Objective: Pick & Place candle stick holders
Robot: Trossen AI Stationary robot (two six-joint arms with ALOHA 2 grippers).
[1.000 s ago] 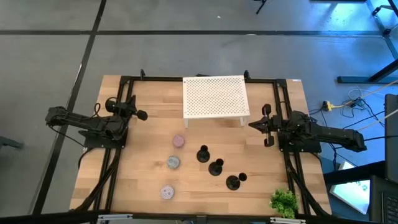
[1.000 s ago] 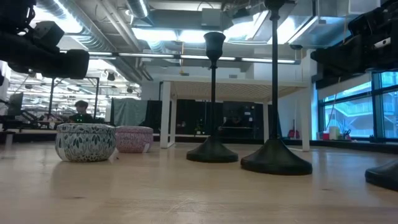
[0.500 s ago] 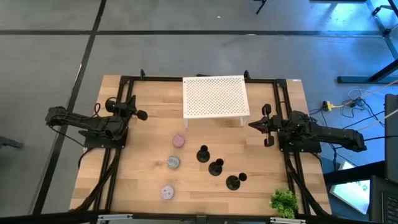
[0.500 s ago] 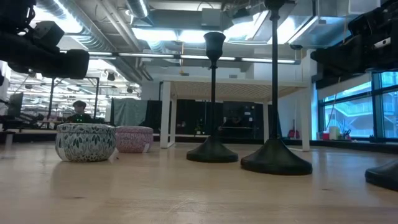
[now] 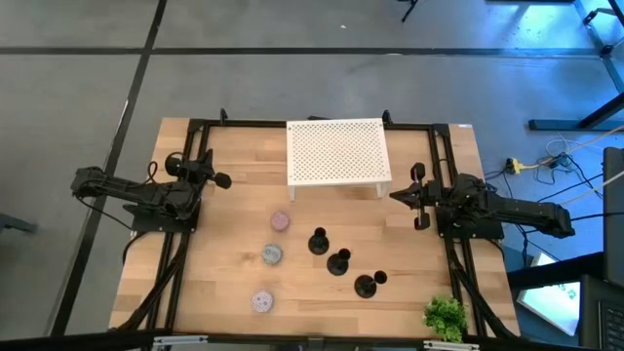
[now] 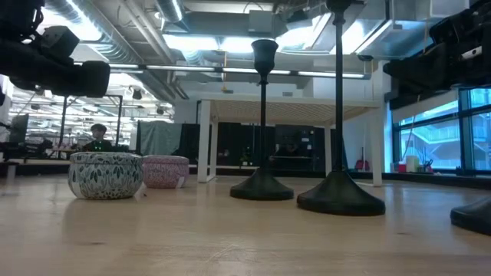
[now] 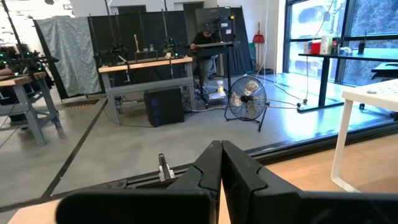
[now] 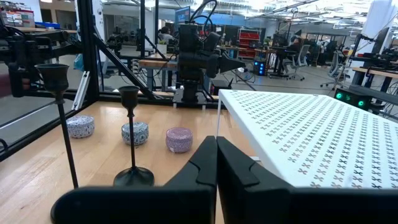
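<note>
On the near part of the wooden worktop (image 5: 224, 292) three black candle stick holders (image 5: 340, 262) stand in a slanting row right of centre, each on its round base, none touched by either arm. The nearest one (image 5: 365, 286) sits toward the right front, the middle one (image 5: 337, 261) just beyond it, the farthest (image 5: 318, 242) closest to the centre. At the front right corner lies a small green plant (image 5: 445, 316). Left of the holders three small round tins run in a line: a patterned one (image 5: 261, 301) nearest, a grey-green one (image 5: 271, 254) in the middle, a pink one (image 5: 281, 221) beyond.

Farther back, over the worktop's far part, the left claw (image 5: 220, 179) hangs by the left rail with its fingers pressed together and nothing between them; the left wrist view shows the two dark fingers (image 7: 211, 168) meeting in a single seam. The right claw (image 5: 396, 195) hangs by the right rail, likewise closed on nothing, its fingers (image 8: 208, 163) together in the right wrist view.

At the far edge stands a white perforated stand (image 5: 337, 151) on thin legs.

The low view shows the holders' height: two thin stems rise from wide bases (image 6: 261, 186), one capped by a small cup (image 6: 264, 53), the other's top cut off by the frame. It also shows a person (image 6: 97, 135) seated far off in the room. The right wrist view shows two holders (image 8: 131, 138) upright, the three tins behind them, and the left arm (image 8: 198, 46) across the worktop. The left wrist view looks off the worktop to a floor fan (image 7: 247, 99) and workbenches.
</note>
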